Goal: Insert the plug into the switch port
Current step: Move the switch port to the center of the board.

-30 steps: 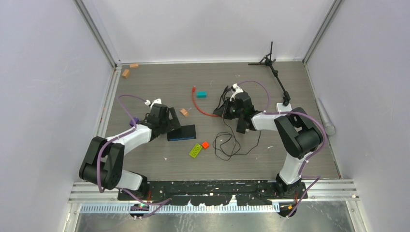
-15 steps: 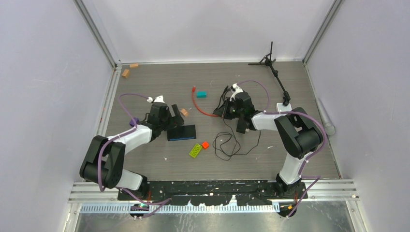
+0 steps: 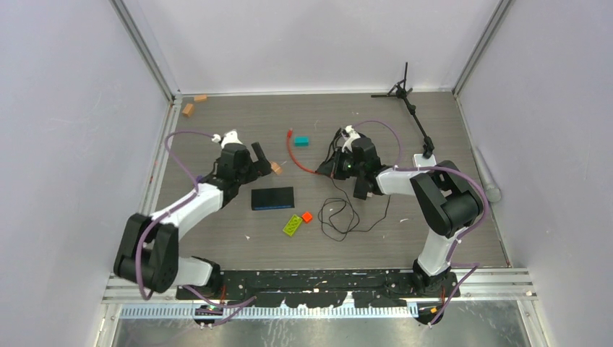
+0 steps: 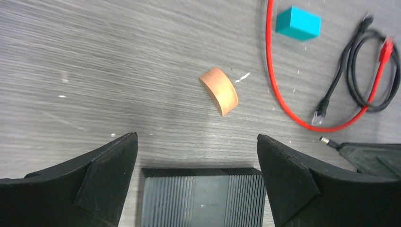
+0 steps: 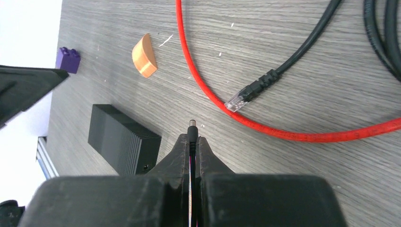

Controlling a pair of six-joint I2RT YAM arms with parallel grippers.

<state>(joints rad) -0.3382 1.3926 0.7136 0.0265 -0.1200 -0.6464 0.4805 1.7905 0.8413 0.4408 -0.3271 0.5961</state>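
The switch point(image 3: 272, 198), a black ribbed box, lies flat on the table; its side shows a small round port point(image 5: 145, 166). My left gripper point(image 4: 196, 138) hovers open just beyond the switch point(image 4: 203, 198), touching nothing. The red cable point(image 3: 295, 155) curves between the arms. One plug point(image 3: 290, 133) lies near the teal block, and a red-booted plug point(image 4: 387, 47) rests by coiled black cable. My right gripper point(image 5: 191, 139) is shut on the thin black wire's barrel connector point(image 5: 192, 126). It points across the bare table toward the switch point(image 5: 124, 139), well apart from it.
An orange wedge point(image 4: 219, 91) and a teal block point(image 4: 298, 22) lie beyond the switch. A black network cable point(image 5: 257, 85) ends in a clear tip beside the red cable. A green brick point(image 3: 293, 225) and a small orange piece point(image 3: 307, 216) sit nearer the bases.
My left arm has drawn back from over the switch's left end toward the far side, leaving the switch fully uncovered. The right gripper has hardly moved.
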